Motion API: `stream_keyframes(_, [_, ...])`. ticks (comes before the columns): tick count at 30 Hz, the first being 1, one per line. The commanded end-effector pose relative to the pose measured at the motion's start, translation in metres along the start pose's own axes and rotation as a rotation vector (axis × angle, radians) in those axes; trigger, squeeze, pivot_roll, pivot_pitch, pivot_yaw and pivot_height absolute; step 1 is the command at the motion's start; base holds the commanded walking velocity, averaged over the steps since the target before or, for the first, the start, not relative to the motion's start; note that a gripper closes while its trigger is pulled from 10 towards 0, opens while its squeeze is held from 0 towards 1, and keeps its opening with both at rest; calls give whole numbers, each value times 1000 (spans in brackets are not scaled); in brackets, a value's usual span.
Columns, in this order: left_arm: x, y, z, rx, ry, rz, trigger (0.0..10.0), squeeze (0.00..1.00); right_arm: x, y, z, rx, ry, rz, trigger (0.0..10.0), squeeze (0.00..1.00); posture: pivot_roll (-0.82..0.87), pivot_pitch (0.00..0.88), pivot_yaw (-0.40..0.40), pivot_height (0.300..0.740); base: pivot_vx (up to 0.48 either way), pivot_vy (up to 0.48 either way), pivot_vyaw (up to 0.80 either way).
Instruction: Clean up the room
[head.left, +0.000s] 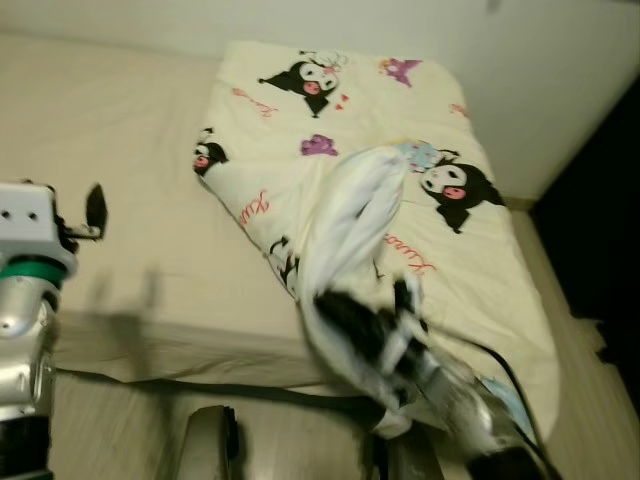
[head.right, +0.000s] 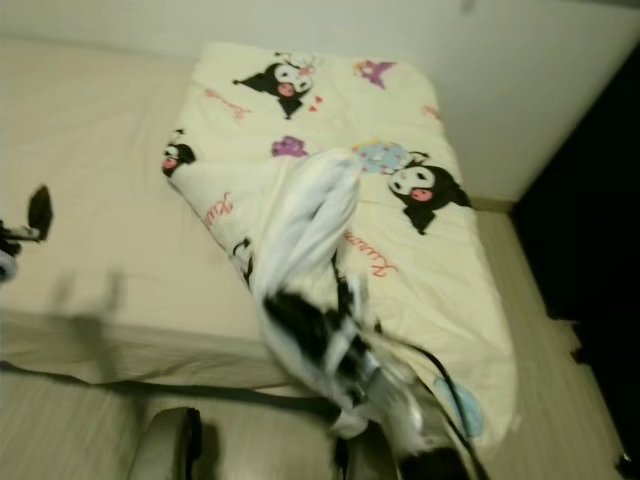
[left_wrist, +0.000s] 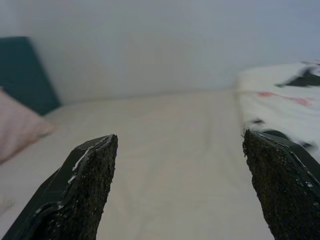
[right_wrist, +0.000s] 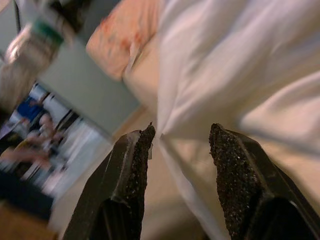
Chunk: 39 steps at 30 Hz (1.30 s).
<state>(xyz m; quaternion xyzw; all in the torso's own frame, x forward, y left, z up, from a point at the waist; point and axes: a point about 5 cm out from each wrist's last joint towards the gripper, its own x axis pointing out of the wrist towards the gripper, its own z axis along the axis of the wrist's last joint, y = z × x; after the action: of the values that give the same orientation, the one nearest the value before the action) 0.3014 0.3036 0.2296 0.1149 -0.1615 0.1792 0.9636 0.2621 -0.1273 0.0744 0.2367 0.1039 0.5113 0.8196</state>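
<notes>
Left gripper (left_wrist: 180, 190): fingers spread wide, nothing between them, raised over the bare mattress (head.left: 140, 200).
Quilt (head.left: 330, 130): cartoon print, rumpled on the bed's right half, one fold lifted into a ridge; far from tidy.
Right gripper (right_wrist: 180, 150): fingers part-open, white fold of cloth between them; grip not certain.
Room: open sheet leftward; wall (head.left: 540, 80) and dark floor gap close on the right.
</notes>
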Motion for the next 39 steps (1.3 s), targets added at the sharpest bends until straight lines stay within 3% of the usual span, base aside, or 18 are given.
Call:
stream_keyframes(1, [1, -1, -4, -12, 10, -1, 10000, 0, -9, 5, -15, 12, 78, 71, 10000, 0, 174, 48, 5, 575, 0, 0, 0])
stream_keyframes(4, [2, -8, -4, -22, 9, -17, 10000, 0, -47, -13, -39, 12, 163, -61, 10000, 0, 164, 45, 14, 575, 0, 0, 0])
stream_keyframes(8, [2, -13, -6, -31, 10, -28, 10000, 0, -62, -29, -33, -18, 119, -253, 10000, 0, 164, 45, 14, 575, 0, 0, 0])
stream_keyframes(9, [4, -15, -4, -31, 3, -32, 10000, 0, -67, -46, -19, -46, 64, -454, 10000, 0, 164, 45, 14, 575, 0, 0, 0])
stream_keyframes(10, [4, -15, -4, -31, 3, -32, 10000, 0, -67, -46, -19, -46, 64, -454, 10000, 0, 164, 45, 14, 575, 0, 0, 0])
stream_keyframes(12, [7, -15, 0, -40, -21, -34, 10000, 0, -84, -73, 9, -44, -59, -818, 10000, 0, 164, 41, 11, 575, 0, 0, 0])
stream_keyframes(13, [7, -15, 0, -40, -21, -34, 10000, 0, -84, -73, 9, -44, -59, -818, 10000, 0, 164, 41, 11, 575, 0, 0, 0])
stream_keyframes(15, [11, -13, 7, -48, -47, -32, 10000, 0, -110, -92, 38, -21, -208, -1122, 10000, 0, 172, 41, 2, 575, 0, 0, 0])
stream_keyframes(16, [12, -12, 9, -49, -54, -32, 10000, 0, -118, -96, 47, -20, -248, -1207, 10000, 0, 172, 41, 2, 575, 0, 0, 0])
stream_keyframes(20, [10, -15, 6, -30, -41, -61, 10000, 0, -115, -99, 64, -35, -323, -1222, 10000, 0, 173, 39, -2, 575, 0, 0, 0])
stream_keyframes(22, [2, -30, -9, -1, 31, -142, 10000, 0, -93, -98, 72, -74, -333, -1142, 10000, 0, 168, 38, -9, 575, 0, 0, 0])
stream_keyframes(25, [-6, -41, -21, 6, 93, -196, 10000, 0, -80, -95, 72, -101, -318, -1102, 10000, 0, 165, 35, -15, 575, 0, 0, 0])
stream_keyframes(26, [-19, -56, -35, 3, 157, -261, 10000, 0, -66, -89, 70, -125, -323, -1055, 10000, 0, 161, 27, -22, 575, 0, 0, 0])
stream_keyframes(27, [-19, -56, -35, 3, 157, -261, 10000, 0, -66, -89, 70, -125, -323, -1055, 10000, 0, 161, 27, -22, 575, 0, 0, 0])
stream_keyframes(29, [-53, -91, -59, -28, 263, -366, 10000, 0, -39, -73, 57, -200, -329, -1033, 10000, 0, 154, 20, -23, 575, 0, 0, 0])
stream_keyframes(33, [-87, -138, -67, -47, 272, -494, 10000, 0, -18, -55, 29, -334, -236, -1028, 10000, 0, 138, 15, -27, 590, 0, 0, 0])
stream_keyframes(35, [-92, -143, -68, -41, 261, -498, 10000, 0, -17, -49, 20, -354, -219, -1007, 10000, 0, 124, 7, -25, 600, 0, 0, 0])
stream_keyframes(39, [-94, -135, -73, -33, 274, -431, 10000, 0, -20, -46, 13, -340, -217, -1005, 10000, 0, 118, 7, -23, 615, 0, 0, 0])
